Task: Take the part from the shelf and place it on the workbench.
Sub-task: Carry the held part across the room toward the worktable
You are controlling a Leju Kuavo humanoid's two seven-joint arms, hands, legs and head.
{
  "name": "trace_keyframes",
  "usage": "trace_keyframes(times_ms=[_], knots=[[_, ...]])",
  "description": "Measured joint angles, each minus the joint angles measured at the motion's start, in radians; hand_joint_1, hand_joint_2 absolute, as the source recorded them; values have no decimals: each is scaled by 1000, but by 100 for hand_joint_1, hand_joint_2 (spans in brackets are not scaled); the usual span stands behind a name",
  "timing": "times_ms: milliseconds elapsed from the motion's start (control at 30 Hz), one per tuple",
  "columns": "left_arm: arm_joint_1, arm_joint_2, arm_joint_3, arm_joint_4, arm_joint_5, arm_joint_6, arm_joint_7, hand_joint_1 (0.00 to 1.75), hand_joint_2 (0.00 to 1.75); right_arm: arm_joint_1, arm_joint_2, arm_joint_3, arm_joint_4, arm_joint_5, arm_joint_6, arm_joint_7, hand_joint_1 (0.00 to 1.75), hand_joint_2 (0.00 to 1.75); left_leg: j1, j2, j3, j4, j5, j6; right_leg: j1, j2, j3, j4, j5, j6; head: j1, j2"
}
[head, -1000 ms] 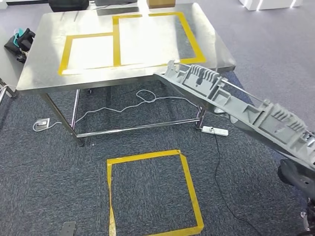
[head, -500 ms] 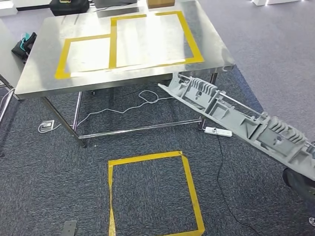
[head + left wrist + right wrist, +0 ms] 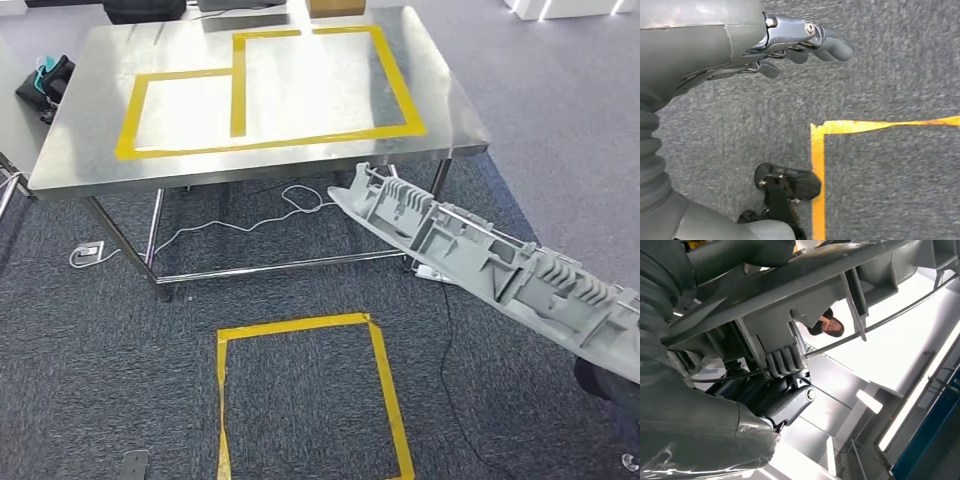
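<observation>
A long grey ribbed plastic part (image 3: 483,258) slants across the right of the head view, its far tip just short of the workbench's near right corner. My right hand (image 3: 779,397) grips the part (image 3: 798,300) from beneath; the fingers are mostly hidden by it. The steel workbench (image 3: 83,150) stands ahead, with yellow tape rectangles (image 3: 264,85) on its top. My left hand (image 3: 791,42) hangs over the carpet with its fingers extended and nothing in it.
A yellow tape square (image 3: 302,400) marks the carpet in front of the bench. Cables and a white power strip (image 3: 430,272) lie under the table. A black bag (image 3: 45,80) sits on a table at far left. A person (image 3: 827,326) appears behind the part.
The view has shifted slightly as my body moves. The part has lowered and its tip now sits below the bench's front edge, a little further right.
</observation>
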Motion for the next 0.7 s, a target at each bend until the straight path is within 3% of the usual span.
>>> trace_keyframes(times_ms=[100, 133, 167, 233, 300, 333, 467, 533, 600, 633, 667, 700], knots=[[1, 0, -1, 0, 1, -1, 1, 0, 175, 20, -1, -13, -8, 0, 0, 2, 175, 175, 0, -1, 14, -1, -13, 9, 0, 0, -106, 185, -71, 7, 5, 0], [3, 0, -2, 0, 2, -1, 1, 0, 175, 27, -1, -17, -9, 1, 0, 3, 175, 175, -1, -2, 21, -1, -19, 10, 0, 0, -130, 216, -68, 8, 5, 0], [4, -1, -3, 0, 2, -1, 2, 0, 175, 32, -1, -20, -10, 1, 0, 5, 175, 175, -1, -2, 30, -1, -26, 9, -1, 0, -135, 207, -43, 9, 5, 0], [6, -3, -6, 0, 2, 0, 2, 0, 175, 41, -1, -27, -12, 1, 1, 7, 175, 175, 0, -4, 52, -1, -41, 4, -2, 0, -95, 92, 46, 10, 5, 0], [5, -4, -8, 0, 2, 0, 1, 0, 175, 46, -1, -34, -15, 1, 2, 8, 175, 175, -4, -7, 66, 2, -55, -6, -3, 2, -43, -19, 93, 6, 5, 0], [4, -4, -8, 0, 2, 1, 0, 0, 175, 49, -1, -38, -17, 0, 2, 8, 175, 175, -6, -8, 68, 4, -59, -10, -2, 3, -31, -42, 94, 0, 4, 0], [3, -7, -11, 0, 2, 3, -3, 0, 175, 61, -2, -58, -22, -12, 13, 10, 175, 175, -7, -6, 65, 20, -78, -27, -5, 5, -18, -53, 77, -27, -3, 0], [2, -10, -14, 0, 3, 4, -5, 0, 175, 61, -2, -67, -23, -20, 22, 10, 175, 175, -4, -2, 20, 109, -120, -38, -8, 2, -7, -55, 69, -38, -8, 0], [1, -12, -17, 0, 6, 5, -6, 0, 175, 59, -2, -72, -23, -23, 27, 11, 175, 175, 1, -1, -65, 247, -164, -45, -8, 1, 0, -55, 61, -42, -11, 0], [3, -12, -17, 0, 8, 6, -6, 0, 175, 59, -2, -73, -21, -23, 28, 12, 175, 175, 2, -1, -97, 290, -166, -46, -8, 2, 5, -55, 55, -42, -11, 0], [4, -13, -18, 0, 9, 7, -6, 0, 175, 59, -2, -74, -20, -23, 29, 14, 175, 175, 2, -1, -112, 299, -146, -45, -9, 2, 13, -55, 50, -40, -11, 0], [5, -13, -18, 0, 11, 8, -6, 0, 175, 58, -2, -75, -19, -23, 31, 15, 175, 175, 2, -1, -108, 267, -107, -42, -9, 3, 22, -55, 43, -39, -11, 0]])
